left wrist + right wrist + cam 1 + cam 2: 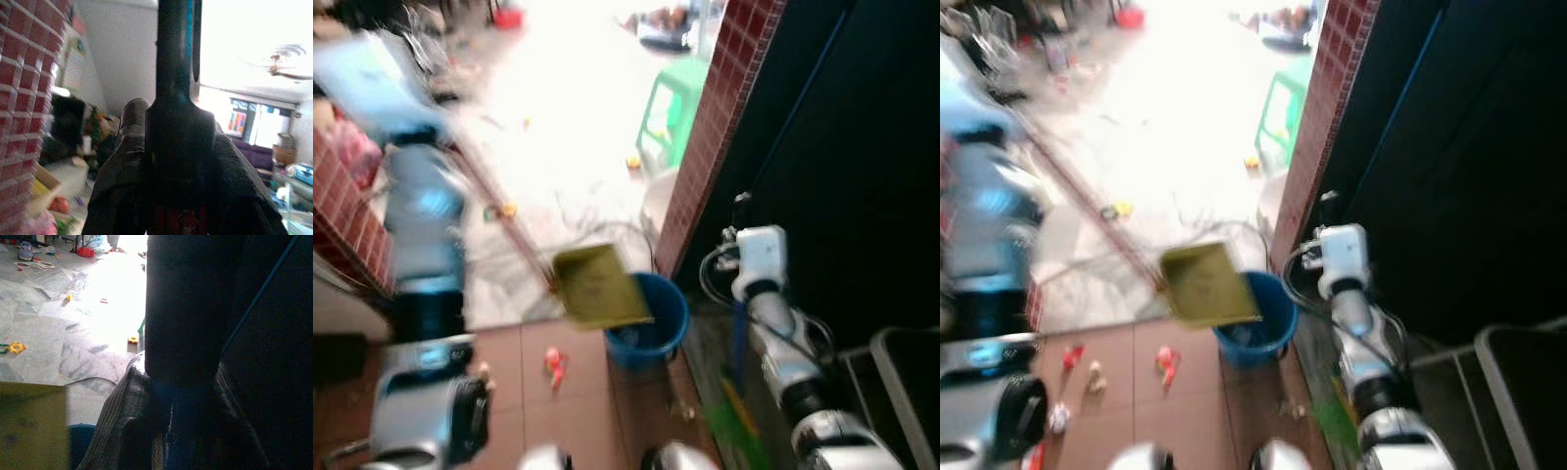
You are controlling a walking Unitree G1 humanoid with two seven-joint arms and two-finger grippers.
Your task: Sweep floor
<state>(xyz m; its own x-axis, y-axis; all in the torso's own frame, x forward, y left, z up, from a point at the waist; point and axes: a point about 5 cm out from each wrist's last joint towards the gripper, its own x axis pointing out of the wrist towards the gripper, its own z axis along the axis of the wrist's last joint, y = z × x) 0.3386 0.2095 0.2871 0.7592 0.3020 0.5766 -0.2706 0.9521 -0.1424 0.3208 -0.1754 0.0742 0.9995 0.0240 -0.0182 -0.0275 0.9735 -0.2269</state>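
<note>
The head views are blurred, so small things are hard to read. Nearest, at about 7 o'clock, the silver left arm [426, 294] rises out of the lower edge; its upper part smears into a pale blue blur and the gripper end cannot be made out there. In the left wrist view the left gripper [181, 161] has its two black fingers [120, 181] pressed together around a dark handle [176, 58] that runs up out of the top edge, so it is clamped on that handle. At 5 o'clock the right arm [783, 343] reaches up beside a dark doorway, its white wrist block uppermost. In the right wrist view the right gripper [168, 411] is closed round a thick dark pole [190, 303] with a blue section at the fingers; the pole is cut off at the top. On the brown tiles at 6 o'clock lie a few small red and pale toys [554, 364], too blurred to name. Just beyond, near the centre, a yellow dustpan [597, 286] hangs tilted over the rim of a blue bucket [656, 333], on the end of a reddish stick [499, 201] that runs toward 10 o'clock. A red brick pillar [720, 117] stands at 1 o'clock beside the bucket. Farther off, a green stool [668, 113] and scattered bits lie on the grey floor [558, 127], washed out by glare at 12 o'clock.
</note>
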